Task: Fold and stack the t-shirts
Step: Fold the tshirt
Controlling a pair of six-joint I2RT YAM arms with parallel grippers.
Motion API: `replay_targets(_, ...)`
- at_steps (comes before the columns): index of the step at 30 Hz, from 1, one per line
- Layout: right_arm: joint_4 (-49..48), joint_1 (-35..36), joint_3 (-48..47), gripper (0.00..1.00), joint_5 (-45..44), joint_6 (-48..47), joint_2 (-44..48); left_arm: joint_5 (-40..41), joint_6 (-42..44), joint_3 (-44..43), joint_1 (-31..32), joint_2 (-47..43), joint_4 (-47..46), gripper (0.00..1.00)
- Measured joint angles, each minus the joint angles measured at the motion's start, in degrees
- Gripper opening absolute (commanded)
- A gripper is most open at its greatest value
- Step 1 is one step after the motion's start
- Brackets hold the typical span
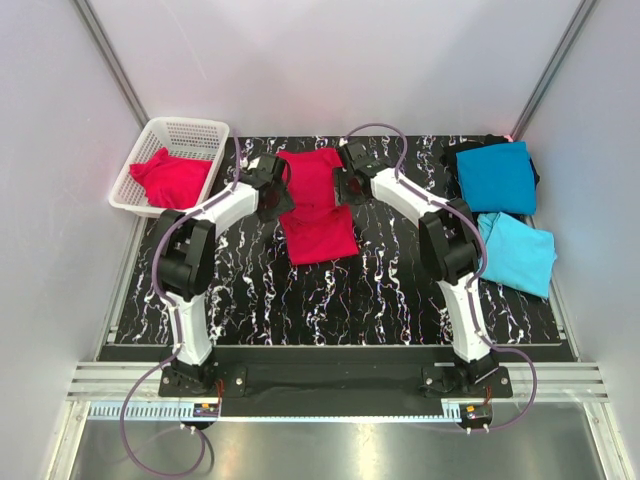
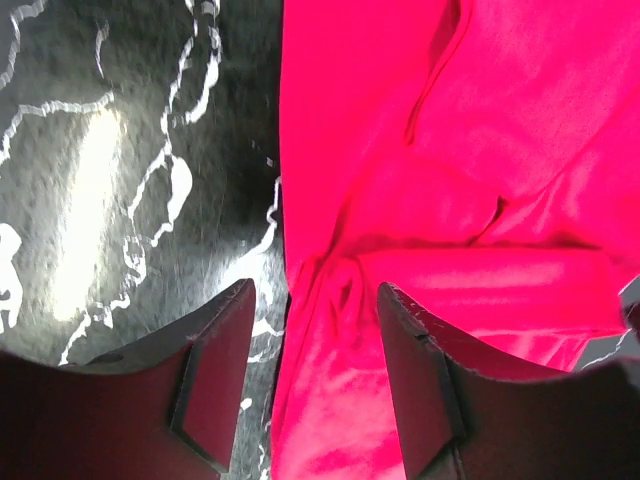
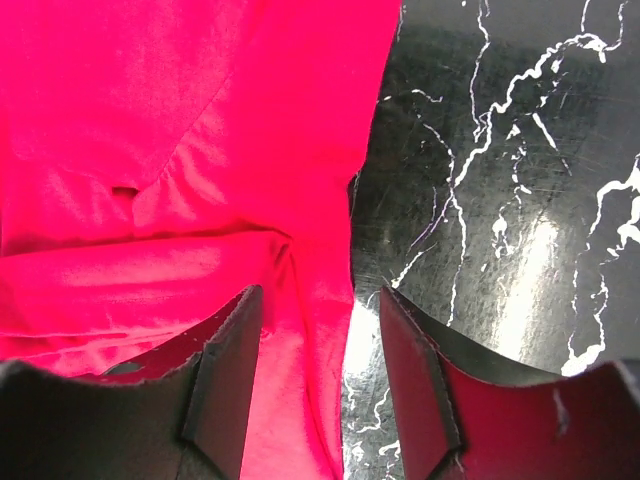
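Cloth edges decide the next grasp, I judge: the red t-shirt (image 1: 315, 205) lies mid-tabletop toward the far edge, partly folded, its long axis running far to near. The left fingers (image 2: 215, 370) stand apart, gripping nothing, straddling its left edge. The right fingers (image 3: 225, 370) are likewise parted and empty over its right edge. Each arm is equally near its side. The teal t-shirt (image 1: 497, 177) and sky-blue t-shirt (image 1: 518, 252) lie by the right edge, well apart from the fingers.

Pale grey panel walls (image 1: 330, 60) on three sides, black white-veined marble-look tabletop (image 1: 340, 300), aluminium rail (image 1: 330, 385) along near edge, soft glare patches on the surface.
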State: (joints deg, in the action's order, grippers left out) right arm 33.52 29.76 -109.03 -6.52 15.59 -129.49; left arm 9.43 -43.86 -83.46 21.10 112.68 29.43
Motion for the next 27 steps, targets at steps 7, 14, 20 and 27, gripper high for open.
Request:
replay_targets(7,-0.33,-0.20,4.02,0.53,0.17,0.15,1.25,-1.18,0.61,1.88,-0.13,-2.34,-1.86,0.57)
replay_targets(14,-1.20,-0.17,10.91,0.43,0.57,1.18,5.62,-3.78,1.01,3.69,-0.04,-6.80,-2.08,0.42)
replay_targets(20,-2.32,-0.17,13.73,0.11,1.38,2.01,9.01,-6.34,1.25,5.66,0.13,-8.07,-1.70,0.07)
replay_targets(27,-3.69,-0.09,13.70,0.00,3.85,2.67,9.05,-7.78,1.46,5.66,1.53,-7.48,0.17,0.00)
